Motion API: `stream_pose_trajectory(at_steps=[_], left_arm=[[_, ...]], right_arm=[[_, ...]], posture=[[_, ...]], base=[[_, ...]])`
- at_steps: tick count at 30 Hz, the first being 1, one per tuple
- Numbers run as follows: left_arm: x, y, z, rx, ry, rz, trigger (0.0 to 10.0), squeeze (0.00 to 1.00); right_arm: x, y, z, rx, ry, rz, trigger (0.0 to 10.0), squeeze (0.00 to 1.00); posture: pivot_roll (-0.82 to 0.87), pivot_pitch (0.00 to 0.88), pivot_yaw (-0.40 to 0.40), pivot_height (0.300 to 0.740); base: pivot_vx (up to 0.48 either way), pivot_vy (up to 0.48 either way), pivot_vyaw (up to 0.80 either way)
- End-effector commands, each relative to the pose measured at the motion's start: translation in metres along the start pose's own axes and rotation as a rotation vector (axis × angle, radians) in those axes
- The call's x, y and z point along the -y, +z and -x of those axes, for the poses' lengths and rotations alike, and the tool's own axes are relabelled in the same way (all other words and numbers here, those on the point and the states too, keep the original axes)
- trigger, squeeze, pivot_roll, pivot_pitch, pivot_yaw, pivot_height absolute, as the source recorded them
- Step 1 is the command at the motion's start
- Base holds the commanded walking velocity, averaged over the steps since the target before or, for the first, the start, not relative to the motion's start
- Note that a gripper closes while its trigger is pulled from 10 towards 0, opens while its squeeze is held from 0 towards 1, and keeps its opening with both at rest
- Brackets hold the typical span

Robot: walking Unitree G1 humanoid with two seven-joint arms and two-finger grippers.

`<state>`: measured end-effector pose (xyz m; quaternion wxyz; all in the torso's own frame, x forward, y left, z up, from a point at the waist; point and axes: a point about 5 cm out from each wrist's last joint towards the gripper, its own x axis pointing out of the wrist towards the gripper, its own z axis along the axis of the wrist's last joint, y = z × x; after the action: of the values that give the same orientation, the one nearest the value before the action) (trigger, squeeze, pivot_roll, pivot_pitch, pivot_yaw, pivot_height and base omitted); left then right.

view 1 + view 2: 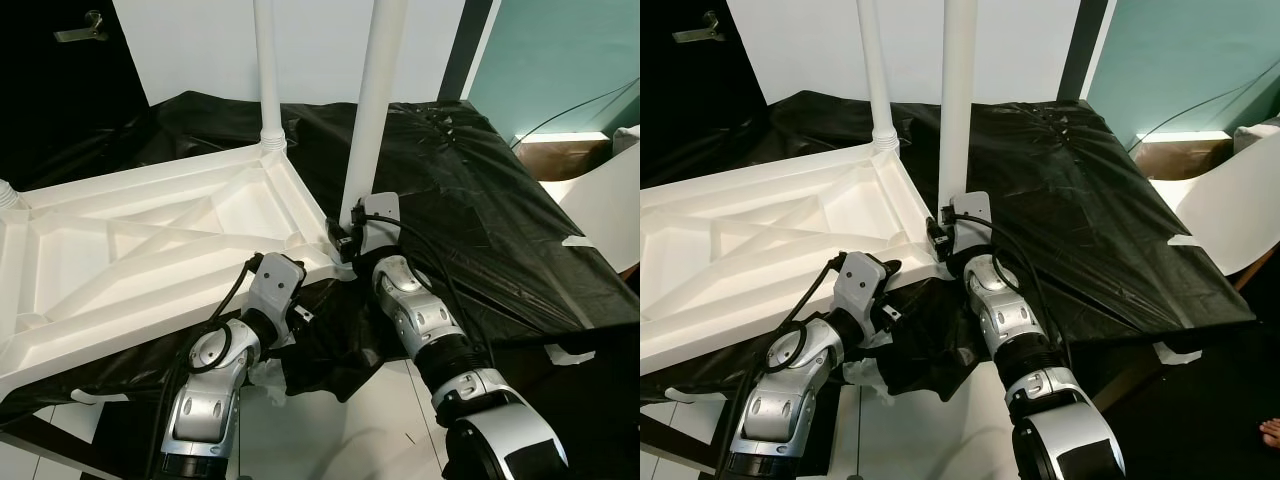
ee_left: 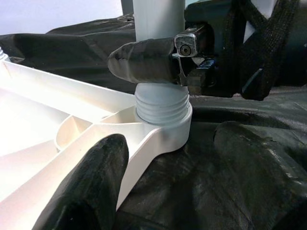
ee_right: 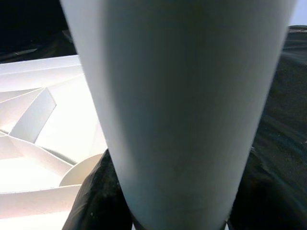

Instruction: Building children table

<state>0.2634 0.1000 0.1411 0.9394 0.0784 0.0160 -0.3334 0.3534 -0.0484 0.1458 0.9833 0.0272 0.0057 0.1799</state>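
Note:
The white plastic tabletop point(image 1: 150, 250) lies upside down on a black sheet. One white leg point(image 1: 267, 70) stands upright in its far corner. A second white leg point(image 1: 375, 100) stands in the near corner socket, its threaded base point(image 2: 160, 105) showing just above the socket. My right gripper point(image 1: 345, 232) is shut on this leg just above the threads; one of its fingers point(image 2: 144, 61) wraps around the leg. My left gripper point(image 2: 170, 143) is open low at the tabletop's front rim, close to that corner, with the corner's edge between its spread fingers point(image 2: 91, 187).
The black sheet point(image 1: 480, 200) covers the work surface and hangs over its front edge. White floor tiles point(image 1: 350, 430) lie below. A dark door with a handle point(image 1: 82, 28) is at the back left. A white chair stands at the right.

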Motion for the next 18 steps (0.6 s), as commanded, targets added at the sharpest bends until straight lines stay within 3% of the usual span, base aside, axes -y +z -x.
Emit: stream_pose_trajectory(at_steps=[1,6,7,16,17,18], left_arm=[[-0.004,-0.003,-0.002,-0.019,0.093,-0.001,10.0,0.00],[-0.005,-0.004,-0.002,-0.020,0.095,-0.001,10.0,0.00],[-0.004,-0.004,-0.002,-0.020,0.093,-0.001,10.0,0.00],[-0.004,-0.005,-0.002,-0.021,0.091,-0.001,10.0,0.00],[-0.004,-0.005,-0.002,-0.022,0.092,-0.003,10.0,0.00],[-0.004,-0.005,-0.002,-0.022,0.092,-0.003,10.0,0.00]], right_arm=[[0.003,-0.018,0.005,-0.074,-0.017,-0.053,10.0,0.00],[0.005,-0.015,0.007,-0.057,-0.015,-0.050,10.0,0.00],[0.006,-0.013,0.008,-0.040,-0.001,-0.049,10.0,1.00],[0.022,-0.006,0.015,0.000,0.095,-0.030,10.0,1.00],[0.032,-0.004,0.017,0.011,0.152,-0.005,10.0,1.00],[0.032,-0.004,0.017,0.011,0.152,-0.005,10.0,1.00]], posture=[[0.10,0.000,-0.060,0.740],[0.10,0.000,-0.061,0.740],[0.10,0.000,-0.062,0.740],[0.10,0.000,-0.064,0.740],[0.10,0.000,-0.063,0.740],[0.10,0.000,-0.063,0.740]], base=[[0.000,0.000,0.00],[0.000,0.000,0.00],[0.000,0.000,0.00],[0.000,0.000,0.00],[0.000,0.000,0.00],[0.000,0.000,0.00]])
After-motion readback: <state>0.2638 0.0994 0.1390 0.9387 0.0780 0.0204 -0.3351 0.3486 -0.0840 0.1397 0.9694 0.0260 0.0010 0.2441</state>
